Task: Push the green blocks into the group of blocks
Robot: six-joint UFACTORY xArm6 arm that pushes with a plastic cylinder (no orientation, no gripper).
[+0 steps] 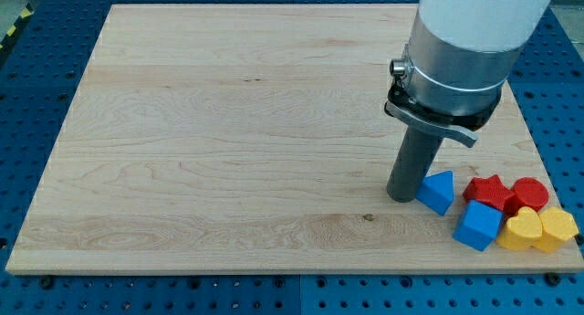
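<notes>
No green block shows anywhere in the view. My tip (401,196) rests on the board just left of a blue triangular block (438,191), touching or nearly touching it. To the right sits a tight group: a red star-shaped block (488,192), a red rounded block (528,194), a blue cube (479,225), a yellow heart-shaped block (521,231) and a yellow hexagonal block (557,227). The arm's wide body hides part of the board at the view's top right.
The wooden board (228,141) lies on a blue perforated table (27,105). The group sits close to the board's bottom right corner and right edge.
</notes>
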